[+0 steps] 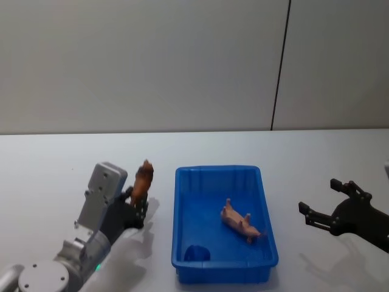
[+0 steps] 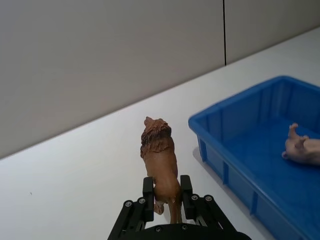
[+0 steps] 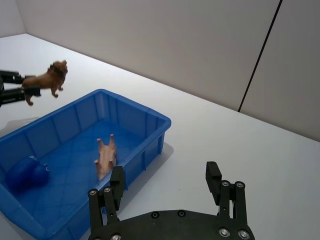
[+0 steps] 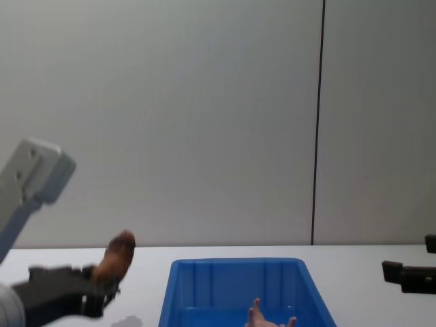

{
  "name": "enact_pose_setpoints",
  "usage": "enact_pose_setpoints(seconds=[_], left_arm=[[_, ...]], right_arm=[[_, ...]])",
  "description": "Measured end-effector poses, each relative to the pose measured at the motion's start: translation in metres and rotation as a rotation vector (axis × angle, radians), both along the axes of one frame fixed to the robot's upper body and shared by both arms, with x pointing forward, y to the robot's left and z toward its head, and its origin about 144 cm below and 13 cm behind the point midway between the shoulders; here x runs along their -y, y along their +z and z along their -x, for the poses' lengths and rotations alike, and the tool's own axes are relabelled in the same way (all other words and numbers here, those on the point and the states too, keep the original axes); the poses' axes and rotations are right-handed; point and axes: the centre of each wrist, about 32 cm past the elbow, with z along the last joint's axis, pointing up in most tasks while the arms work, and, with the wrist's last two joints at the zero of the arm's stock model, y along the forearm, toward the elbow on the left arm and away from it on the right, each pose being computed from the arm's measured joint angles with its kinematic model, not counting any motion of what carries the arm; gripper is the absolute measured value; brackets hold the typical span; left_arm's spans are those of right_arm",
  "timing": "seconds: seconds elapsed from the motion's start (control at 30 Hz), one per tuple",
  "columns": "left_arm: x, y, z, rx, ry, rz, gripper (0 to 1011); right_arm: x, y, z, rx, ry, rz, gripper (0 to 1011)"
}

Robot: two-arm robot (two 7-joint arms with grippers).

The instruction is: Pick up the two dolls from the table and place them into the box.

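My left gripper (image 1: 138,204) (image 2: 167,202) is shut on the brown doll (image 1: 143,178) (image 2: 161,159) (image 3: 46,80) (image 4: 114,258), a lion figure with a darker mane, and holds it in the air to the left of the blue box (image 1: 184,261) (image 2: 225,125) (image 3: 145,117) (image 4: 235,267). The pale pink doll (image 1: 241,222) (image 2: 304,148) (image 3: 105,157) (image 4: 269,318) lies on its back inside the box, legs up. My right gripper (image 1: 316,205) (image 3: 165,190) stands open over the white table (image 1: 48,164) to the right of the box, with nothing between its fingers.
A dark blue rounded object (image 1: 197,253) (image 3: 26,172) lies in the box's near left corner. A grey wall with a dark vertical seam (image 1: 279,67) backs the table. Bare tabletop lies on both sides of the box.
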Motion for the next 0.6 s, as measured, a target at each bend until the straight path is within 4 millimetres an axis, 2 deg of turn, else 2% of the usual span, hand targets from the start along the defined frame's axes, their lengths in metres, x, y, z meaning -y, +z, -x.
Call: enact_pose_setpoints(seconds=[0.23, 0.37, 0.6], left_arm=[[0.003, 0.024, -0.006, 0.086, -0.016, -0.004, 321], [0.011, 0.039, -0.011, 0.136, -0.049, 0.006, 321], [0.031, 0.051, -0.016, 0.174, -0.116, 0.031, 321]], right_arm=[[0.000, 0.000, 0.000, 0.000, 0.000, 0.000, 1001], [0.000, 0.000, 0.000, 0.000, 0.000, 0.000, 1001], [0.000, 0.000, 0.000, 0.000, 0.000, 0.000, 1001]])
